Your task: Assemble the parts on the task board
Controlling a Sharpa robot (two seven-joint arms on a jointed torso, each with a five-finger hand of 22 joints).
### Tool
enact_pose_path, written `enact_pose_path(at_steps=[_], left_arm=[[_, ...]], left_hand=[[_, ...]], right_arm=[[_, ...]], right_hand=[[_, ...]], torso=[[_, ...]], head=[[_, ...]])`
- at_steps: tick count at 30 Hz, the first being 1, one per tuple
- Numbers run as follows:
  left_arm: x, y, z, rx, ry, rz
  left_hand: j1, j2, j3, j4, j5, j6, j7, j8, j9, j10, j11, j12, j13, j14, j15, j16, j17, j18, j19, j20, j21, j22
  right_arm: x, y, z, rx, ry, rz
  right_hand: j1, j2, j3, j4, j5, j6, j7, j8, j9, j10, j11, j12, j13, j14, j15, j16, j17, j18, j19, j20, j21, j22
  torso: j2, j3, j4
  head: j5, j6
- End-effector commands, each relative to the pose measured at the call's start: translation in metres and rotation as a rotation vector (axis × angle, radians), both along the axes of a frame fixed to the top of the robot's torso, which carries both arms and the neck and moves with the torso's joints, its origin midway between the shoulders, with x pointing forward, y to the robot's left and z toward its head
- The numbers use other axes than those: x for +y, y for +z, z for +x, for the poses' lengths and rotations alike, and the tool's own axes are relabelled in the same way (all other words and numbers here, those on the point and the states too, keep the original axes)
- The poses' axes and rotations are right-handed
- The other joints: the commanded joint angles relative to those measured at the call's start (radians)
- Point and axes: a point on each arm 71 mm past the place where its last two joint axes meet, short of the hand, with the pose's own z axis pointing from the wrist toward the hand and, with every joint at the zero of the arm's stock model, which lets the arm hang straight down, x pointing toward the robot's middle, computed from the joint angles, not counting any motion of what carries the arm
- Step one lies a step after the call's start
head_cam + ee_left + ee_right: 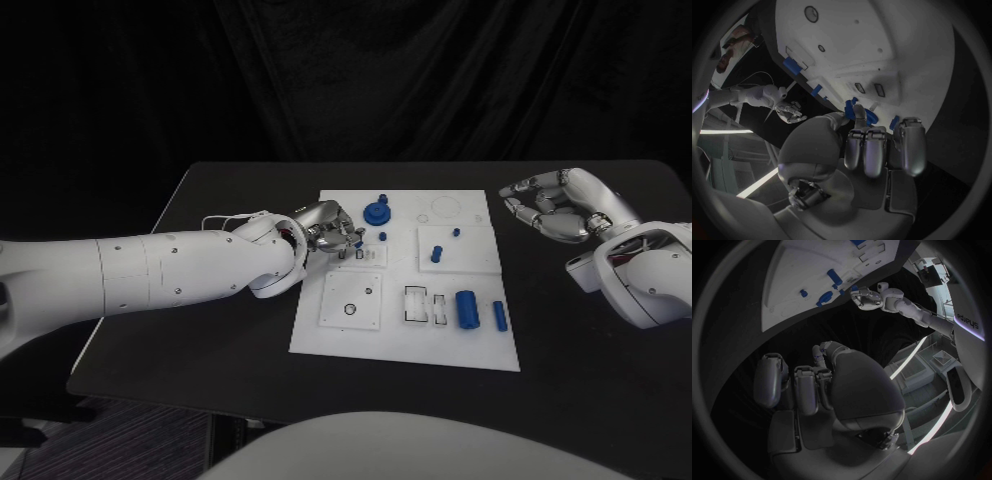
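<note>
At the middle of the counter [216,190] lay the task board [433,350], a white plate with most of its blue parts still loose or only partly placed. Toward the board's far edge stood a blue gear-like part [376,212] with a small peg just beside it; a small blue stub [456,232] and a short blue bar [436,254] sat on the raised square block right of the board's centre; near the board's near right corner a thick blue cylinder [467,308] and a thinner blue pin [499,316] lay on their sides beside open rectangular slots. Judging from that, the assembly looked early to midway: several slots and round holes stood unfilled, and the lying pieces had yet to be seated. The left hand [326,230] hung over the board's left edge, fingers curled toward a small blue piece [856,111]; whether it actually held that piece I could not tell. The right hand [560,205] hovered off the board's right edge over bare counter, its fingers curled in with nothing between them. Room for moving seemed fair on the board's right and near sides, where dark counter lay open; the left arm crossed the counter left of the board, and the board's near edge sat fairly near the counter's front edge, so pieces nudged that way could slide off.
</note>
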Motion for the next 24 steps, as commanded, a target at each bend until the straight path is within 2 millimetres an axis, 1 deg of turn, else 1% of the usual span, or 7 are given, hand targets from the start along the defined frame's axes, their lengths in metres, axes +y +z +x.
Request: enact_pose_path(at_steps=[1,5,10,12,16,21,24], left_arm=[[-0.002,0.004,-0.002,-0.104,-0.033,0.023],[0.0,0.0,-0.007,-0.15,-0.047,0.059],[0.0,-0.009,-0.014,-0.189,-0.054,0.093],[0.0,-0.012,-0.015,-0.193,-0.053,0.098],[0.0,-0.016,-0.017,-0.197,-0.048,0.101],[0.0,-0.018,-0.018,-0.197,-0.044,0.103],[0.0,-0.019,-0.019,-0.198,-0.042,0.102]], left_hand=[[-0.011,0.002,0.063,-0.054,-0.019,-0.008,-0.004,0.002,0.026,0.103,0.007,0.0,0.263,0.1,0.006,0.003,0.263,-0.002,0.006,0.0,-0.002,0.172],[-0.02,0.004,0.062,-0.046,-0.055,-0.005,-0.003,0.001,0.025,0.103,0.008,0.0,0.263,0.1,0.007,0.003,0.263,-0.002,0.008,0.001,-0.001,0.173],[-0.024,0.006,0.06,-0.039,-0.081,0.0,-0.004,0.0,0.025,0.103,0.008,0.0,0.263,0.1,0.007,0.003,0.263,-0.003,0.011,0.001,0.003,0.176],[-0.029,0.008,0.053,-0.029,-0.127,0.005,-0.005,-0.002,0.024,0.103,0.007,0.0,0.263,0.1,0.006,0.003,0.263,-0.003,0.012,0.001,0.003,0.178],[-0.032,0.009,0.047,-0.021,-0.153,0.008,-0.005,-0.004,0.024,0.103,0.007,0.0,0.263,0.1,0.006,0.003,0.263,-0.003,0.012,0.001,0.003,0.178],[-0.035,0.01,0.043,-0.017,-0.163,0.009,-0.005,-0.005,0.024,0.103,0.007,0.0,0.263,0.1,0.006,0.003,0.263,-0.004,0.013,0.0,0.003,0.179],[-0.036,0.011,0.041,-0.014,-0.169,0.01,-0.005,-0.006,0.024,0.103,0.007,0.0,0.263,0.1,0.006,0.003,0.263,-0.004,0.013,0.0,0.004,0.179]], right_arm=[[-0.001,-0.001,0.0,0.001,-0.013,-0.003],[0.0,-0.001,0.0,0.0,-0.012,-0.003],[-0.001,-0.002,0.0,0.0,-0.013,-0.004],[-0.001,-0.002,0.0,0.001,-0.013,-0.004],[-0.001,-0.002,0.0,0.001,-0.014,-0.003],[-0.002,-0.002,0.0,0.0,-0.015,-0.003],[-0.001,-0.002,0.0,0.0,-0.014,-0.003]], right_hand=[[-0.002,-0.001,0.007,0.001,0.004,-0.006,0.001,-0.006,-0.001,0.08,0.006,-0.003,0.24,0.083,0.002,-0.003,0.205,0.001,-0.005,0.0,-0.004,0.122],[-0.002,-0.001,0.007,0.001,0.004,-0.006,0.001,-0.006,-0.001,0.08,0.006,-0.003,0.24,0.083,0.002,-0.003,0.205,0.001,-0.005,0.0,-0.004,0.122],[-0.003,-0.002,0.007,0.0,0.004,-0.006,0.001,-0.006,-0.002,0.08,0.006,-0.003,0.24,0.083,0.002,-0.004,0.205,0.001,-0.005,0.0,-0.005,0.122],[-0.003,-0.002,0.007,0.0,0.004,-0.006,0.001,-0.006,-0.002,0.08,0.006,-0.003,0.24,0.083,0.002,-0.004,0.205,0.001,-0.005,0.0,-0.005,0.122],[-0.003,-0.002,0.007,0.0,0.004,-0.006,0.001,-0.006,-0.002,0.08,0.006,-0.003,0.24,0.083,0.002,-0.004,0.205,0.001,-0.005,0.0,-0.005,0.122],[-0.003,-0.002,0.007,0.0,0.004,-0.006,0.001,-0.006,-0.002,0.08,0.006,-0.003,0.24,0.083,0.002,-0.004,0.205,0.001,-0.005,0.0,-0.005,0.122],[-0.003,-0.002,0.007,0.0,0.004,-0.006,0.001,-0.006,-0.002,0.08,0.006,-0.003,0.24,0.083,0.002,-0.004,0.205,0.001,-0.005,0.0,-0.005,0.122]], torso=[[-0.001,0.0004,-0.0009],[-0.001,0.0004,-0.0014],[-0.001,0.0011,-0.0018],[-0.001,0.0009,-0.0011],[-0.001,0.001,-0.0015],[-0.001,0.0011,-0.0016],[0.0,-0.0003,-0.0012]], head=[[0.002,0.0],[0.002,0.0],[0.0,0.0],[-0.001,0.0],[-0.002,0.0],[-0.002,0.0],[0.0,0.0]])
